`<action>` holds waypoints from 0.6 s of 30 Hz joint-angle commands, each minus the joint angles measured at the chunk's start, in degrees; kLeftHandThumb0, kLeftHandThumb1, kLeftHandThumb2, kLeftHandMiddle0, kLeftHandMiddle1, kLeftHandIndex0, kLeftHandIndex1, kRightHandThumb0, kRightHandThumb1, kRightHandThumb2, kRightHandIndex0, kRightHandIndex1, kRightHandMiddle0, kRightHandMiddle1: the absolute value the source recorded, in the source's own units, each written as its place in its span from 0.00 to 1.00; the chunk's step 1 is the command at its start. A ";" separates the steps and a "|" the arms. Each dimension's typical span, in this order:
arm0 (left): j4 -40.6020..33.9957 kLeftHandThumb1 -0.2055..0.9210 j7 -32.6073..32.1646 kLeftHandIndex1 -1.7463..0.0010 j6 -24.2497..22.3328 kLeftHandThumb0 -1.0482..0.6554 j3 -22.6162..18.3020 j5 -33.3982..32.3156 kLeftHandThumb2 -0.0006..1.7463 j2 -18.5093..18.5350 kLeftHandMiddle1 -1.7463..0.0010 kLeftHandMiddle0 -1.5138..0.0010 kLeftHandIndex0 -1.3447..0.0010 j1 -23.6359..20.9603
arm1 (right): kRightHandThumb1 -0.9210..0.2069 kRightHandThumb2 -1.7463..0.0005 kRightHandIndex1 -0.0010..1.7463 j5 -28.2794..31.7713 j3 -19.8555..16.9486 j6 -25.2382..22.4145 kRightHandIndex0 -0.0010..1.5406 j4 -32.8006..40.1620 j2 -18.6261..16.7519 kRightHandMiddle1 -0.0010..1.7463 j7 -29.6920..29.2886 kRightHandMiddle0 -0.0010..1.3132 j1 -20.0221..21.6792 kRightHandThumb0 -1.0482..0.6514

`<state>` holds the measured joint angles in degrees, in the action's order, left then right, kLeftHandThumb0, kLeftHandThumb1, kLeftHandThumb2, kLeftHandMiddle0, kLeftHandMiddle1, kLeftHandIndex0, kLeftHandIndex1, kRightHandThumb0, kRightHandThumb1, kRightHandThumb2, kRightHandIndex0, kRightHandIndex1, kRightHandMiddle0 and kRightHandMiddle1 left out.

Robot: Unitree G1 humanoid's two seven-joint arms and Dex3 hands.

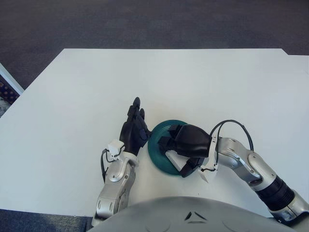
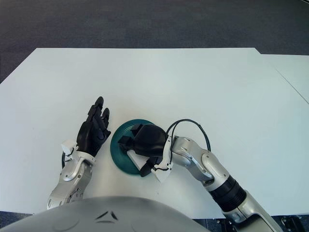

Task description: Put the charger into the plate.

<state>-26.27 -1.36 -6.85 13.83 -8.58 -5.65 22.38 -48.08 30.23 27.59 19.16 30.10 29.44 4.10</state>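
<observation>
A teal plate (image 1: 157, 141) sits on the white table (image 1: 193, 82) near its front edge. My right hand (image 1: 176, 153) hovers low over the plate's middle, fingers curled down and shut on the white charger (image 1: 176, 160). Only a sliver of the charger shows under the palm, inside the plate's outline. Whether the charger touches the plate I cannot tell. My left hand (image 1: 134, 128) shows just left of the plate's rim, its fingers stretched out and holding nothing. In the right eye view the plate (image 2: 117, 145) is again largely covered by the right hand (image 2: 136, 153).
A black cable (image 1: 231, 126) loops up from the right wrist. The table's front edge runs just below both forearms. Dark carpet (image 1: 145, 24) lies beyond the far edge.
</observation>
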 commanded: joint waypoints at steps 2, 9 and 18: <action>0.67 1.00 0.60 1.00 0.97 0.00 -0.15 -0.39 0.59 -0.33 1.00 1.00 1.00 -0.96 | 0.42 0.34 1.00 -1.76 1.21 -1.85 0.67 -1.52 -0.31 1.00 2.70 0.39 1.44 0.36; 0.48 1.00 1.06 1.00 0.80 0.00 -0.21 -1.40 0.58 -0.59 1.00 1.00 1.00 -0.78 | 0.43 0.33 1.00 -2.64 2.82 -1.34 0.65 -8.40 -1.13 1.00 0.11 0.39 3.19 0.36; -0.07 1.00 -0.27 1.00 0.00 0.00 0.22 -1.43 0.57 -1.05 1.00 1.00 1.00 -0.73 | 0.45 0.31 1.00 -2.99 3.81 -1.81 0.66 -9.55 -1.74 1.00 -1.49 0.41 3.37 0.35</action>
<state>-25.87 -0.92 -6.57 13.81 -10.33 -5.68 21.88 -49.69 32.46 26.47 12.05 27.92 26.81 8.81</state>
